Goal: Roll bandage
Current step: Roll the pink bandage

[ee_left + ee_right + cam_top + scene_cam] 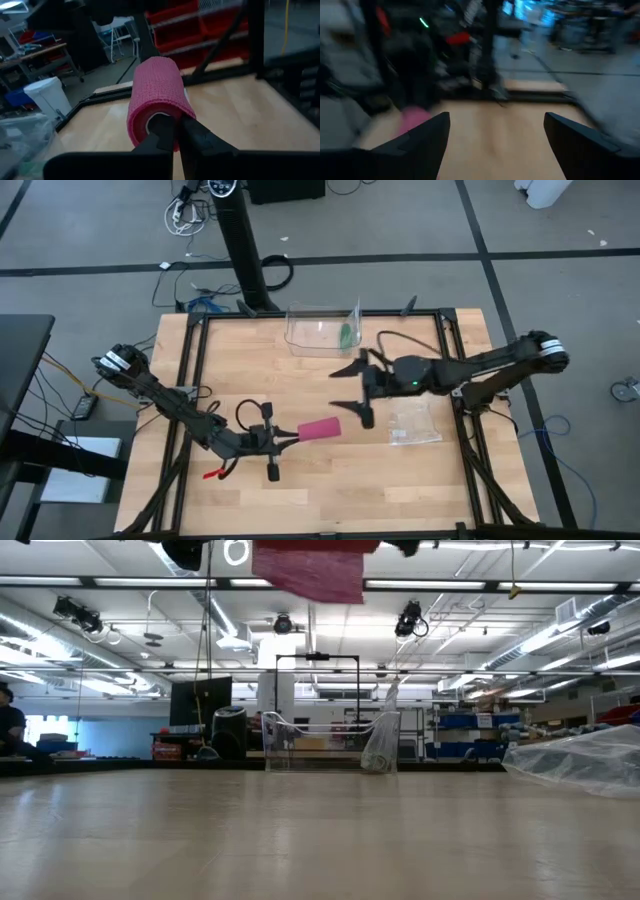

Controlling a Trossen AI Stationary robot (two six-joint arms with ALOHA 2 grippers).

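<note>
Fingers [172, 131] of the left gripper [291, 437] are pinching shut on one end of the bandage [320, 429], which is showing as a small pink roll, fully wound as far as the views allow. Roll is being held raised above the table [400, 490], near its middle; in the low view it is hanging at the upper edge of the picture, clear of the wood. Long axis of the roll is running straight out from the left fingers, toward the right arm. Right gripper [352, 392] is hovering just beside the free end of the roll, its fingers [420, 140] standing wide apart and holding nothing. Left arm is the nearer, being in contact; right is near but apart. Clear bin [322, 328] is standing at the far edge of the table, and a clear plastic bag [413, 423] is lying beneath the right arm. Rolling is judged to be complete or nearly so.
</note>
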